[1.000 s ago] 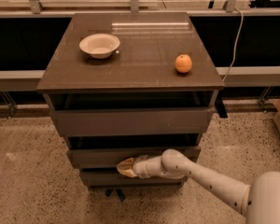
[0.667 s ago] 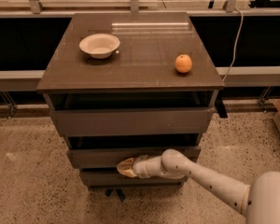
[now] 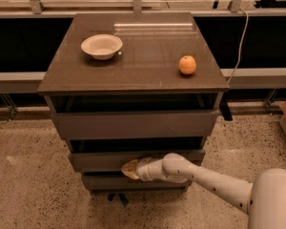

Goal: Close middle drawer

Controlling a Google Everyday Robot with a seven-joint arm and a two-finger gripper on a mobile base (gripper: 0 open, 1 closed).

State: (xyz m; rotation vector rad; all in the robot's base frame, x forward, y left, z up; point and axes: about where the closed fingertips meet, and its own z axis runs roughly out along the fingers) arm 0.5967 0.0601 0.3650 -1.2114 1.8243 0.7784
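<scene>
Seemingly touching, the gripper point(image 3: 130, 169) sits low against the middle drawer point(image 3: 95, 161).

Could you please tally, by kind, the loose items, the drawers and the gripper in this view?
Bowl: 1
Orange: 1
Drawers: 3 (top drawer, middle drawer, bottom drawer)
Gripper, at the middle drawer's front: 1
Total: 6

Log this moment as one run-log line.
gripper at middle drawer front | drawer partly out | bowl, orange on cabinet top
</scene>
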